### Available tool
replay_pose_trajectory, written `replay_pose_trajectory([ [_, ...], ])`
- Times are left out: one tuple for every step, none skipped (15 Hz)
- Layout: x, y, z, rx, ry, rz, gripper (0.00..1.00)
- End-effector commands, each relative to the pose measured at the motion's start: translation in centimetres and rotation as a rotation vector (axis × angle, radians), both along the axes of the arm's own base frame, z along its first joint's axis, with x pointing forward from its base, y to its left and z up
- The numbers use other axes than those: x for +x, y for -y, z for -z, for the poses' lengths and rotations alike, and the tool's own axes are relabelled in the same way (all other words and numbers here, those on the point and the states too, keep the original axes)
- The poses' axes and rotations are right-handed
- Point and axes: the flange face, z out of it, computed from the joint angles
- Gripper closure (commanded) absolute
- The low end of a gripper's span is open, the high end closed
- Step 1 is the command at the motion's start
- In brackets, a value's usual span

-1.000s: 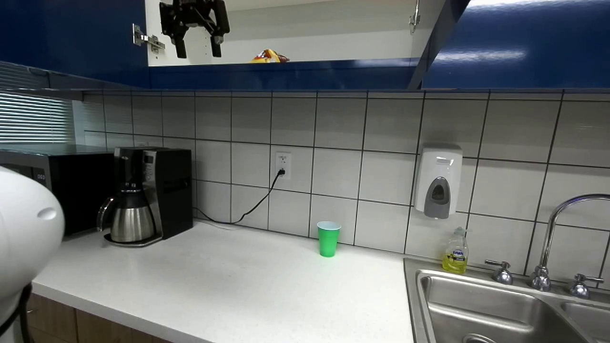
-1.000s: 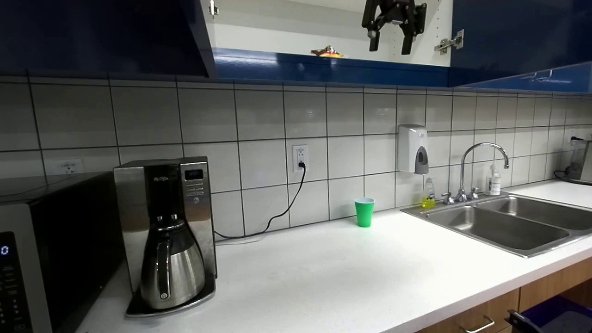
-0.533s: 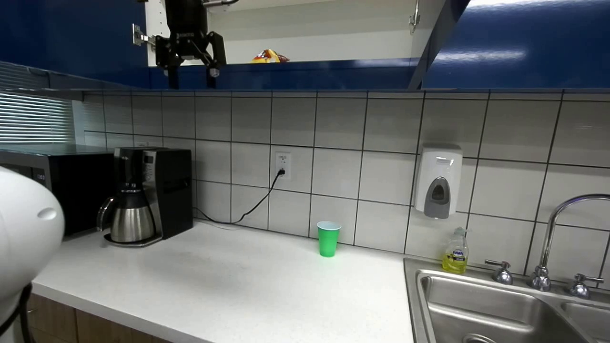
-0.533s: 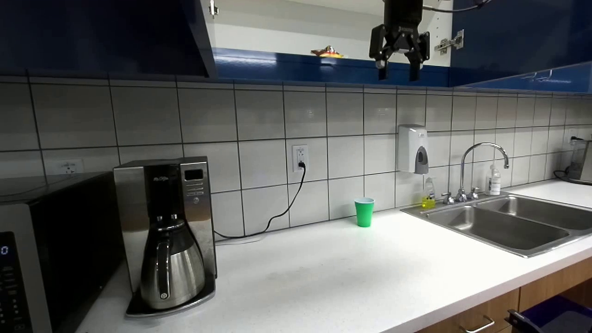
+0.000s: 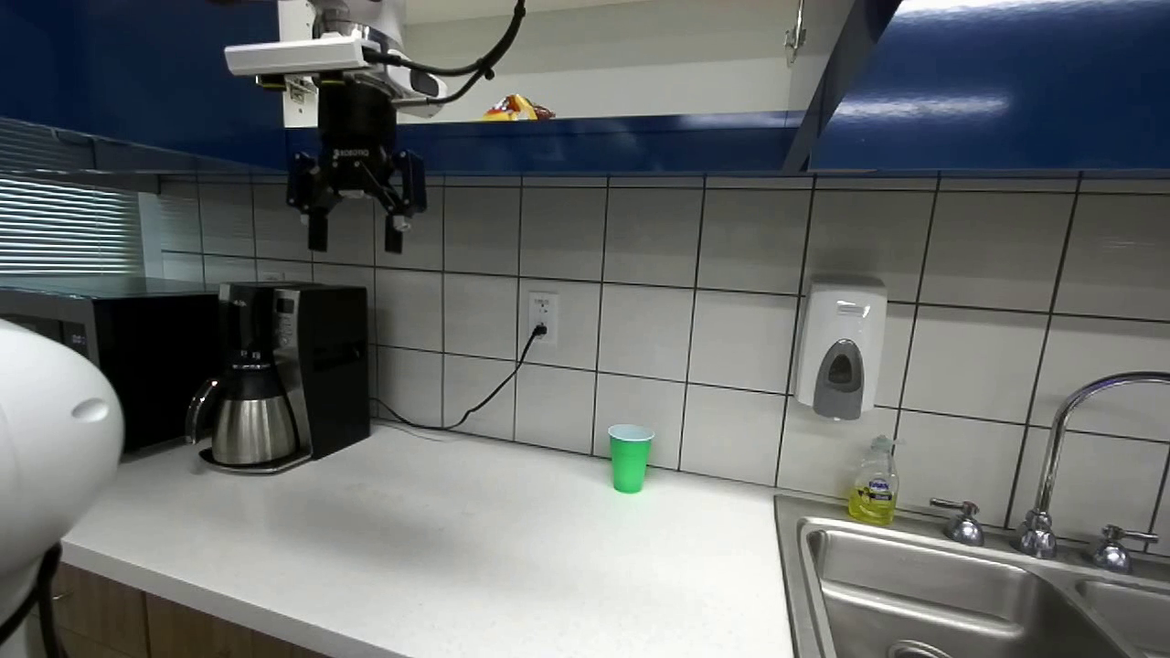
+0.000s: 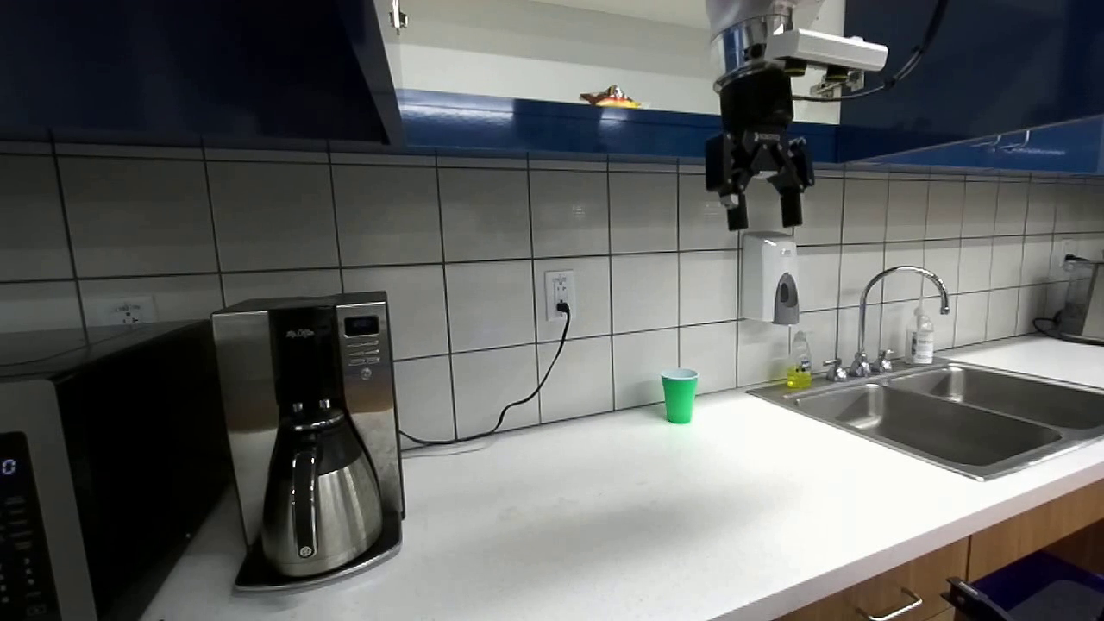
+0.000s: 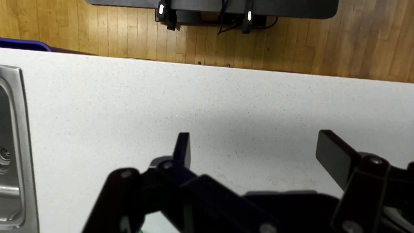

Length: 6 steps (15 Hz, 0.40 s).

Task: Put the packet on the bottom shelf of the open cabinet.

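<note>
The packet [image 5: 518, 108], crinkled orange-yellow and brown, lies on the bottom shelf [image 5: 594, 144] near its blue front edge. It also shows in an exterior view [image 6: 611, 97], its lower part hidden by that edge. The open cabinet [image 5: 640, 68] has a white interior and dark blue doors swung apart. My gripper [image 5: 355, 239] is open and empty, pointing down. In an exterior view the gripper [image 6: 764, 216] hangs lower than the shelf, apart from the packet. In the wrist view the fingers [image 7: 254, 142] are spread wide above the white counter; the packet is out of view there.
A green cup [image 5: 631, 459] stands on the counter [image 5: 512, 548] by the tiled wall. A coffee maker [image 6: 310, 431] and microwave [image 6: 129, 448] stand at one end, a sink [image 6: 940, 423] at the other. A soap dispenser [image 6: 769, 278] hangs on the wall. Open cabinet doors [image 5: 137, 73] jut out.
My gripper has moved down from in front of the cabinet opening to below the shelf edge. It has stayed open and empty. The packet has not moved.
</note>
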Motion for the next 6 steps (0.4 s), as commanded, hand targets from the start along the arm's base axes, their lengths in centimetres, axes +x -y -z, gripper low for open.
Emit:
replay_pose_trajectory([
  [-0.8,0.2,2.7,0.003,-0.024,-0.030,0.00],
  [-0.9,0.2,3.4,-0.004,-0.041,-0.025,0.00],
  [-1.1,0.3,4.1,-0.004,-0.056,-0.018,0.00],
  [-0.5,0.1,3.3,-0.005,-0.058,-0.004,0.00],
  [-0.6,0.1,3.9,-0.006,-0.069,-0.004,0.00],
  [-0.7,0.1,4.2,-0.007,-0.075,-0.004,0.00],
])
